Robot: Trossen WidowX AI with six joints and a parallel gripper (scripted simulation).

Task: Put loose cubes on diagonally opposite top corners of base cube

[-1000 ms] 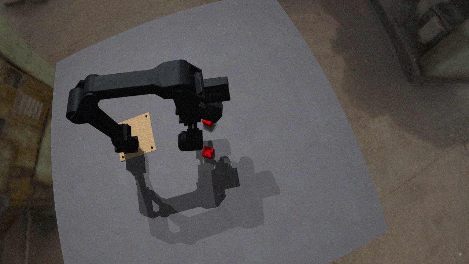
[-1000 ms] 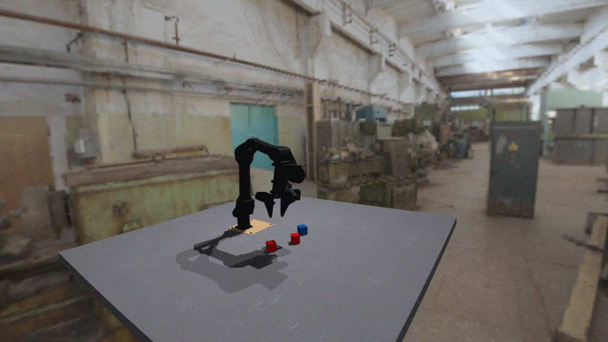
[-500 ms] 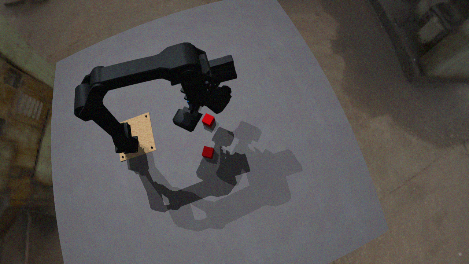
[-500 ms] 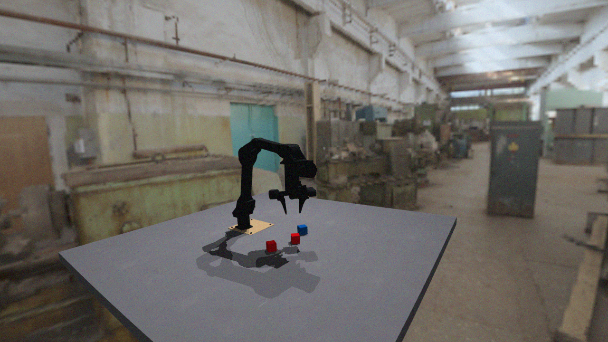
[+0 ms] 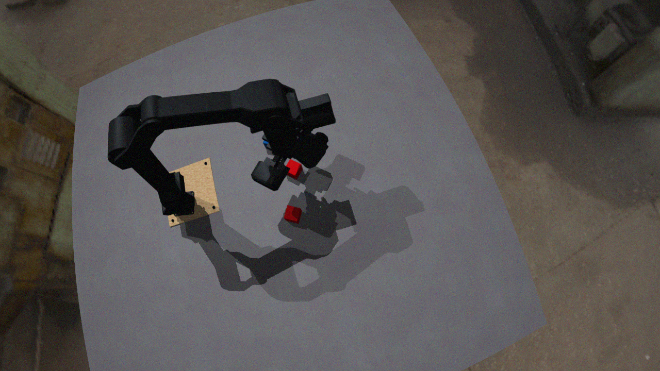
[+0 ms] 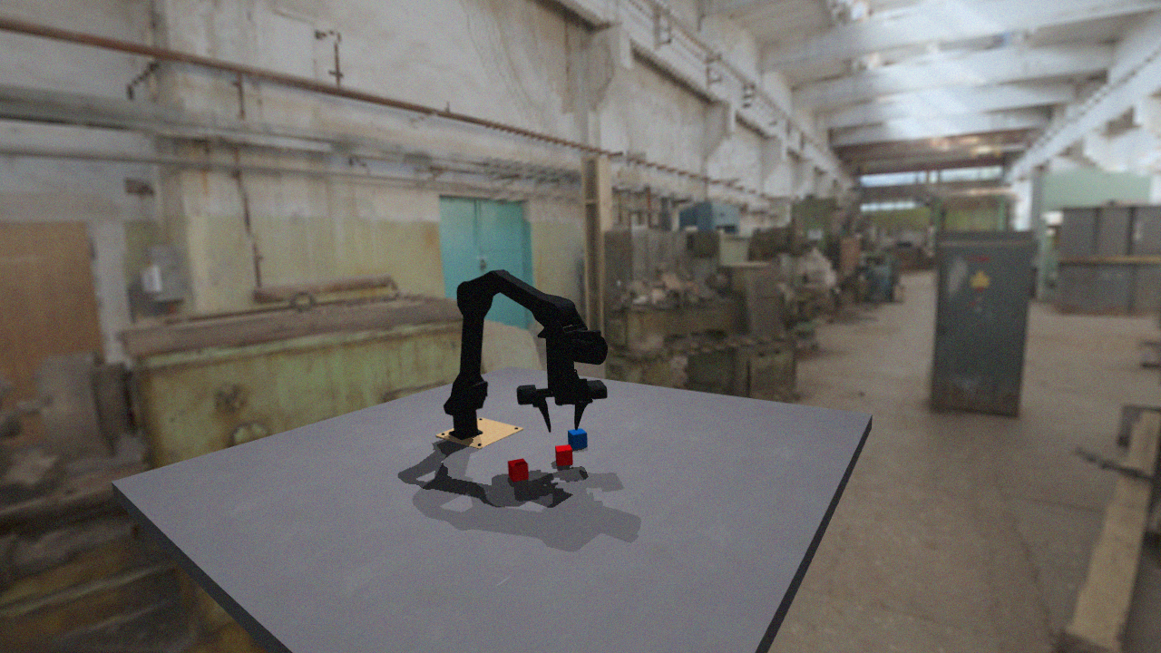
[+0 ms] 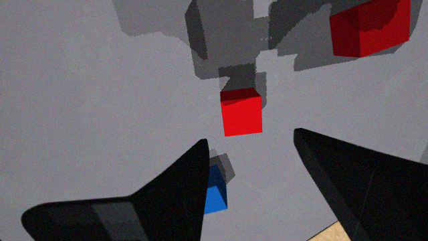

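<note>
A red cube (image 5: 294, 168) (image 6: 563, 455) (image 7: 243, 114) sits on the table below the fingertips; in the wrist view it shows just beyond the gap between them. A second red cube (image 5: 292, 214) (image 6: 518, 470) (image 7: 384, 37) stands apart from it, in the arm's shadow, at the upper right of the wrist view. The single blue cube (image 5: 265, 142) (image 6: 577, 439) (image 7: 215, 201), which looks like the base, stands on the other side, with nothing seen on top; the arm and a finger partly hide it. My gripper (image 6: 563, 428) (image 7: 249, 140) is open and empty, pointing down above the cubes.
The arm is mounted on a wooden plate (image 5: 200, 184) (image 6: 496, 433) (image 7: 329, 234) on the grey table (image 5: 392, 300) (image 6: 405, 568). The arm's dark shadows fall around the two red cubes. The table edges lie far from the cubes.
</note>
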